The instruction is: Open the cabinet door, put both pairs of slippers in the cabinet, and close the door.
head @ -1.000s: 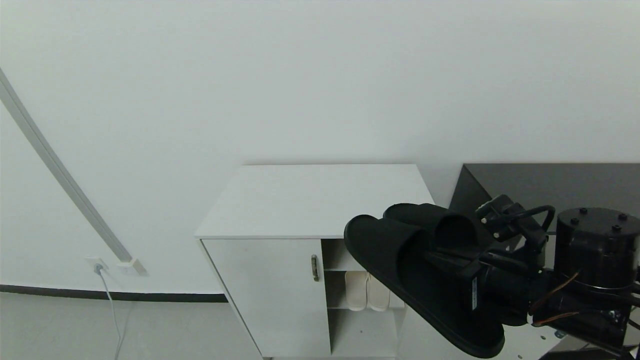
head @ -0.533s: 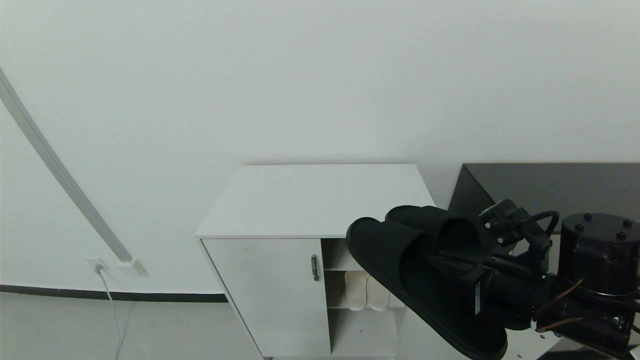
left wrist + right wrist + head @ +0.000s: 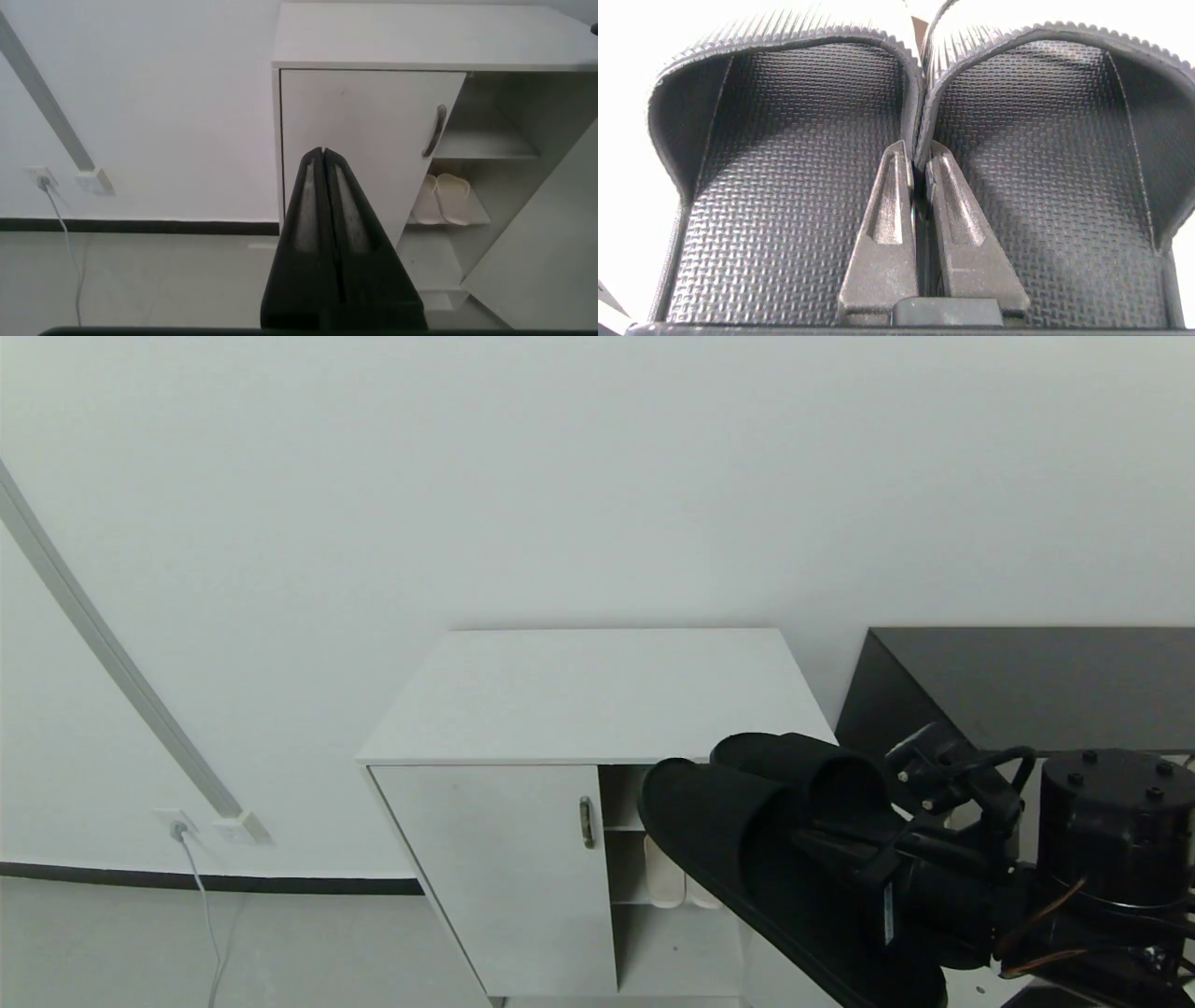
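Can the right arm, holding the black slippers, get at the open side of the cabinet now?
Probably yes: nothing stands between the black slippers in the right gripper and the open side of the cabinet. The white slippers fill the middle shelf, but the shelf below looks free.

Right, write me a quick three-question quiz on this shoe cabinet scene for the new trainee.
1. True or false: the pale slippers lie on top of the cabinet.
2. What does the right gripper hold? A: one slipper only. B: both black slippers, pinched together by their inner walls. C: nothing.
3. Fill in: the left gripper hangs in front of the closed left door with its fingers ___.

Key: 1 false, they lie on a shelf inside the open right half. 2 B. 3 shut.
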Robot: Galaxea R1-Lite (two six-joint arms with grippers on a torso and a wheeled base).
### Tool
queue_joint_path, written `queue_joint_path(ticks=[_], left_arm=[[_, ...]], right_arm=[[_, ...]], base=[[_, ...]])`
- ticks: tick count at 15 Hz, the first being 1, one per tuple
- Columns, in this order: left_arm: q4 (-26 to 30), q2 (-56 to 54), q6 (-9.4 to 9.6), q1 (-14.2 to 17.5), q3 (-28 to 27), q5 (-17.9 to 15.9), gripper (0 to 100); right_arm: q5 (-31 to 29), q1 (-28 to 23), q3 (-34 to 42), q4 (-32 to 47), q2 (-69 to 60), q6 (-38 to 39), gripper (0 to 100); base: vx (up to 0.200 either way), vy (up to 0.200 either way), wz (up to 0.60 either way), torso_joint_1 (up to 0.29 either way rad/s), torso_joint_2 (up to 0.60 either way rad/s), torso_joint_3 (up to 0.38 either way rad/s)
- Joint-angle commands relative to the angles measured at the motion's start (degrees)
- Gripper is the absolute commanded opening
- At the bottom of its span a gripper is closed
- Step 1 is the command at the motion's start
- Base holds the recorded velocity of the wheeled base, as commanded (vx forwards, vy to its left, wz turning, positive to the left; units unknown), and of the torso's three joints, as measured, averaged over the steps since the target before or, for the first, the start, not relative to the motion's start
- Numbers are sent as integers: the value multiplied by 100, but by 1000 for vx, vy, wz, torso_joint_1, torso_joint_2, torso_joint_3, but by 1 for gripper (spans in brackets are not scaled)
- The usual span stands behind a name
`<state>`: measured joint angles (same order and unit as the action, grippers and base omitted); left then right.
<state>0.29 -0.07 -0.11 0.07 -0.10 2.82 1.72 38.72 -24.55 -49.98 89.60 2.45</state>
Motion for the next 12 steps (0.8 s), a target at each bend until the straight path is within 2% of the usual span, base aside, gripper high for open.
queue_joint_path(ticks=[1,6,12], left_arm=[[6,7,2,1,1,0,0],[6,7,2,1,1,0,0],[6,7,2,1,1,0,0]], right_arm=[[13,4,21,-3,14,1,0],[21,22,29,-3,22,10,0],[39,22,56,-3,22,1,0]], base=[[0,0,0,-163,359,193],[0,0,0,-172,384,212],[0,0,0,-219,528,311]])
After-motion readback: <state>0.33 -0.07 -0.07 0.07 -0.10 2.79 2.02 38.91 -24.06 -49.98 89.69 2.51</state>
